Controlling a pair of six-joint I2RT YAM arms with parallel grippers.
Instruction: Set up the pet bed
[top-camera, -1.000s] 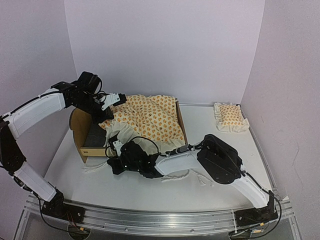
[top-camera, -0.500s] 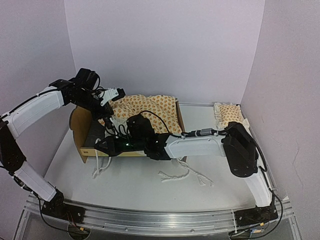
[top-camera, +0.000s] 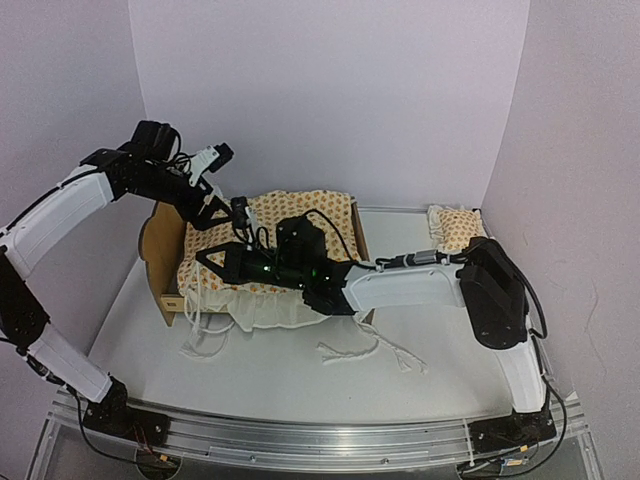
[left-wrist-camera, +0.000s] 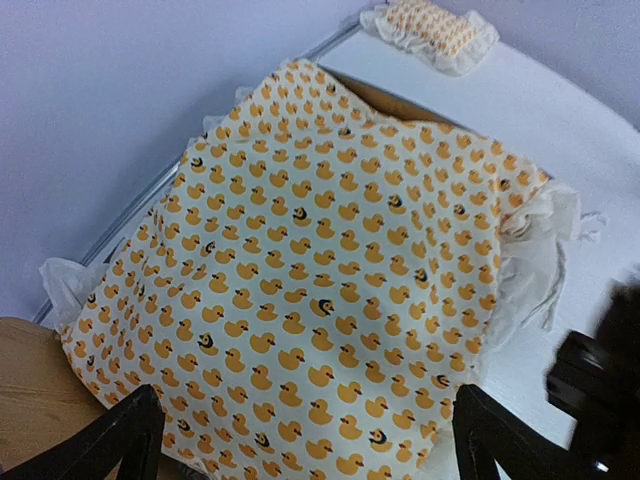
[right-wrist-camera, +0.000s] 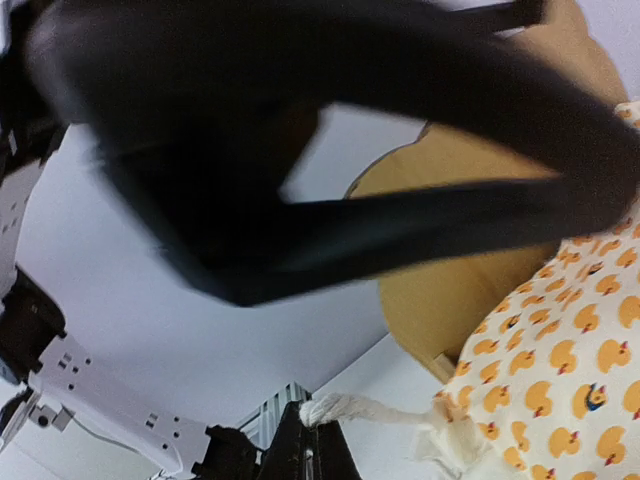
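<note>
**Q:** State the condition of the right gripper.
**A:** The right gripper (right-wrist-camera: 310, 440) was clamped on a white cord (right-wrist-camera: 365, 408) of the duck-print mattress cushion (top-camera: 300, 215), over the near left part of the bed.

**Q:** Where was the pet bed?
**A:** The pet bed (top-camera: 155, 252) stood left of centre on the table (top-camera: 300, 390), headboard leftmost. The cushion lay over it and overhung the near rail.

**Q:** And the left gripper?
**A:** The left gripper (left-wrist-camera: 306, 398) hovered above the headboard end, jaws wide apart and holding nothing. A pillow (top-camera: 460, 232) lay at the far right.
</note>
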